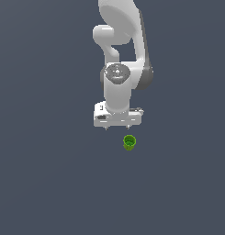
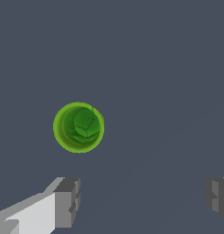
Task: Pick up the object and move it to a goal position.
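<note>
The white Panda arm hangs vertically over a uniform dark grey-blue surface. The end effector points straight down. Its two short fingertips project below the white hand body, one at each end, and are set wide apart. The wrist view confirms this: one grey finger pad stands at one side of the frame and the other at the opposite edge, with bare surface between them. The end effector is released and holds nothing.

The object is a small bright green cylinder with a darker hollow top. It stands upright on the surface, just below the end effector in the exterior view and offset slightly toward the exterior view's right. It is near the fingertips but apart from them, and lies outside the gap between the fingers. In the wrist view the object is seen from directly above as a green ring with a darker faceted interior.

No brand, label or legible writing is visible on the arm, the object or the surface.
</note>
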Motion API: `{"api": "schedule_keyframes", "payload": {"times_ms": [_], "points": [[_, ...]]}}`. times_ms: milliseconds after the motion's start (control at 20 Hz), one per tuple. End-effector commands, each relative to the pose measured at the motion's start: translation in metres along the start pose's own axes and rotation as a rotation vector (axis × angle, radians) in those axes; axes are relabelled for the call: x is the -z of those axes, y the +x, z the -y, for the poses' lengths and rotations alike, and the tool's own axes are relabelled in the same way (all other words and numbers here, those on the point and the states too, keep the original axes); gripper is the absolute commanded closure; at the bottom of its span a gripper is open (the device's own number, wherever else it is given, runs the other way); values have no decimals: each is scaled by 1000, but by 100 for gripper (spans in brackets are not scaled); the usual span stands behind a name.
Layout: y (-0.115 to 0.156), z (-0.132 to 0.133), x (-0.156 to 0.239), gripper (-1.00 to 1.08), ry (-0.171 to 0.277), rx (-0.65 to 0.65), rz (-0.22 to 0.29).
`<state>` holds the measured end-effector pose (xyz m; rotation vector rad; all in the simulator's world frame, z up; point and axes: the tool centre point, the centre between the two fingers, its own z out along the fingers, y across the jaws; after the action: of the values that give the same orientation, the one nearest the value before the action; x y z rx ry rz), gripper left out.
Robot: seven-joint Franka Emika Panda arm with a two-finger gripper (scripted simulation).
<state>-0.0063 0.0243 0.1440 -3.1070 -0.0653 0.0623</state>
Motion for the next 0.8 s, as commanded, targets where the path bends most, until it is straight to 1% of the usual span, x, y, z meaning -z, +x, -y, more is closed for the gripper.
{"api": "schedule_keyframes", "payload": {"times_ms": [0,350,750], "points": [[1,2,-2,-92,-2,25,0],[6,10,-10,-92,-12,159,-3],[16,28,-25,-92,-29,414,-8]]}}
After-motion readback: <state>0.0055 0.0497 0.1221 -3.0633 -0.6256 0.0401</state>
